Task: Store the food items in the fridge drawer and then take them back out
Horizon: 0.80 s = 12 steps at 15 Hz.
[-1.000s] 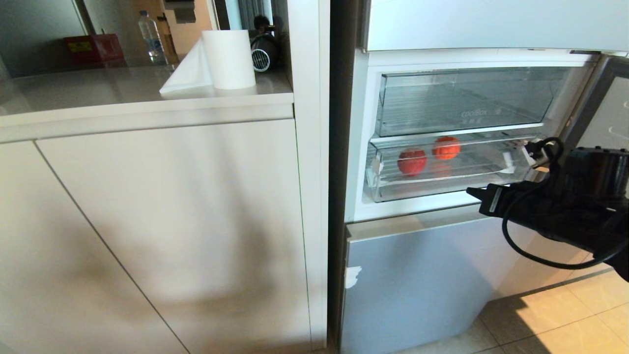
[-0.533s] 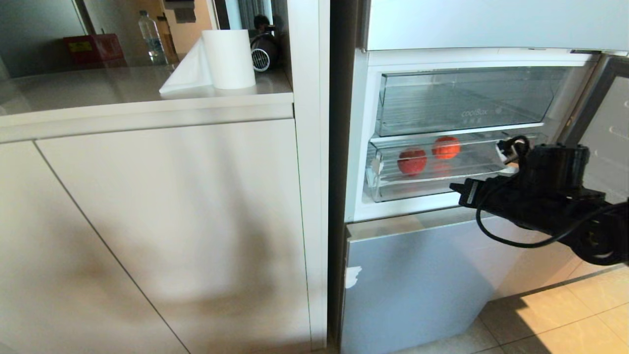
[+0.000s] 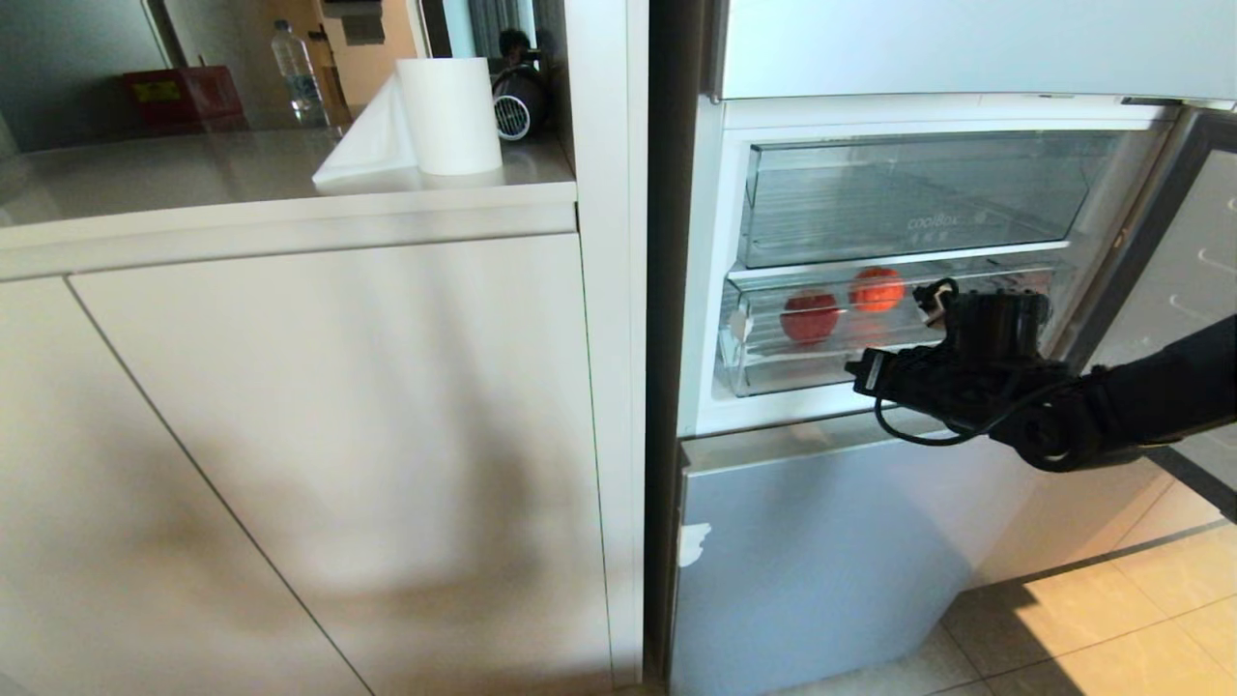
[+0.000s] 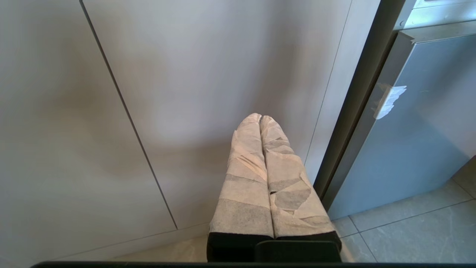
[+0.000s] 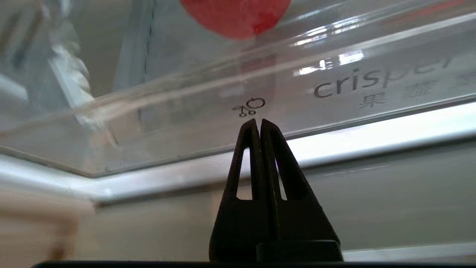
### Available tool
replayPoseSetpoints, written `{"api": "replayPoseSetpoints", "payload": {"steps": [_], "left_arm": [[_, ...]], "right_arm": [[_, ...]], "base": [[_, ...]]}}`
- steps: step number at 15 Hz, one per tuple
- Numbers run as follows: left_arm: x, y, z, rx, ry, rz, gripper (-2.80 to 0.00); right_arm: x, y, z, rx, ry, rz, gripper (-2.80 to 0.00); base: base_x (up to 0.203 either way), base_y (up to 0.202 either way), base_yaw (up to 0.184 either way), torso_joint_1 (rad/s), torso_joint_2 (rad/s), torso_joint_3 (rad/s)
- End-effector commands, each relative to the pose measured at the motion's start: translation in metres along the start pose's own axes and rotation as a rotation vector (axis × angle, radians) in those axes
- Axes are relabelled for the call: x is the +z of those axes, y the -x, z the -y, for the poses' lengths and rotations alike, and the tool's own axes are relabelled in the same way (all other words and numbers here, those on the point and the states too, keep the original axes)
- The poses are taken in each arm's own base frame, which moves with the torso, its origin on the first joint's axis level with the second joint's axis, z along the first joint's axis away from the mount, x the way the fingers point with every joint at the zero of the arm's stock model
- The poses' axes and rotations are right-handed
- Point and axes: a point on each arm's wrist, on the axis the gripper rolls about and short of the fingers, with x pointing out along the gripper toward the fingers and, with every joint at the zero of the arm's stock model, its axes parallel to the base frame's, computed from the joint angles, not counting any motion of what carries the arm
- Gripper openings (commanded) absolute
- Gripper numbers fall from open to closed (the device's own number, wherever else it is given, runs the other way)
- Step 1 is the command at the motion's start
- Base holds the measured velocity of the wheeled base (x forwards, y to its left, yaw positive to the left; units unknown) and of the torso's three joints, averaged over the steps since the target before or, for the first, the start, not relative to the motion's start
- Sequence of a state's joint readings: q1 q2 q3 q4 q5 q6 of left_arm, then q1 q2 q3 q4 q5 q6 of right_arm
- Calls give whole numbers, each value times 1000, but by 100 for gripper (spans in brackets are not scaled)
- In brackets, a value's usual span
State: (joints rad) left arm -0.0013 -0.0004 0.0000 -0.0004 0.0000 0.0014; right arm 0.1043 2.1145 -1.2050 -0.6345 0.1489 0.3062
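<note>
Two round red-orange food items (image 3: 810, 317) (image 3: 877, 288) lie inside the transparent fridge drawer (image 3: 792, 375), which sits pulled out a little under the upper bin. My right gripper (image 3: 856, 373) is shut and empty, with its tips right at the lower front edge of the drawer, below the fruits. In the right wrist view the shut right gripper (image 5: 258, 121) points at the clear drawer front (image 5: 167, 111), and one fruit (image 5: 238, 15) shows through it. My left gripper (image 4: 260, 117), with taped fingers, is shut and empty, parked low facing the cabinet.
An upper clear bin (image 3: 918, 193) with faint lettering sits above the drawer. The open fridge door (image 3: 1184, 242) stands at the right, and a pale-blue lower door panel (image 3: 821, 551) is below. A paper roll (image 3: 449, 116) and a bottle (image 3: 297, 72) stand on the counter to the left.
My right arm has reached leftward and in toward the fridge, bringing the shut gripper from right of the drawer to its front edge. The fruits and drawer have not moved.
</note>
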Motion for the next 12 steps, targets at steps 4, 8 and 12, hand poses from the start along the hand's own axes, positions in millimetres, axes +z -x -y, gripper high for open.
{"api": "replayPoseSetpoints", "payload": {"steps": [4, 8, 12], "left_arm": [[0, 0, 0, 0, 0, -1, -280], [0, 0, 0, 1, 0, 0, -280], [0, 0, 0, 0, 0, 1, -280]], "right_arm": [[3, -31, 3, 21, -111, 42, -280], [12, 16, -9, 30, -107, 29, -280], [36, 130, -35, 76, -76, 95, -280]], "base": [[0, 0, 0, 0, 0, 0], [0, 0, 0, 0, 0, 0], [0, 0, 0, 0, 0, 0]]}}
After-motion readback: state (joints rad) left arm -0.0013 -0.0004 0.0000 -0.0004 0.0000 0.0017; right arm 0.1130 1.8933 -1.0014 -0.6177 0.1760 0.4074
